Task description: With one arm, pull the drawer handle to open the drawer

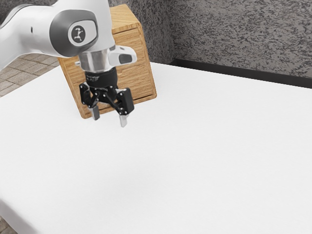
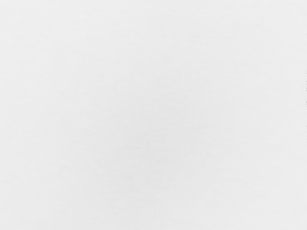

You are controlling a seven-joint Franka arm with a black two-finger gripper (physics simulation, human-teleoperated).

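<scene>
We see a broad white table (image 1: 219, 156) with a smooth matt top, evenly lit, with only a faint soft shadow near its middle. Beyond the table's far edge stands a rough, grey, speckled wall (image 1: 243, 29) that turns at an inner corner, and a dark skirting strip (image 1: 243, 70) runs along its foot. Past the table's edge at the exterior view's left we make out a floor (image 1: 19, 68) of pale brownish tiles with lighter joints.
</scene>
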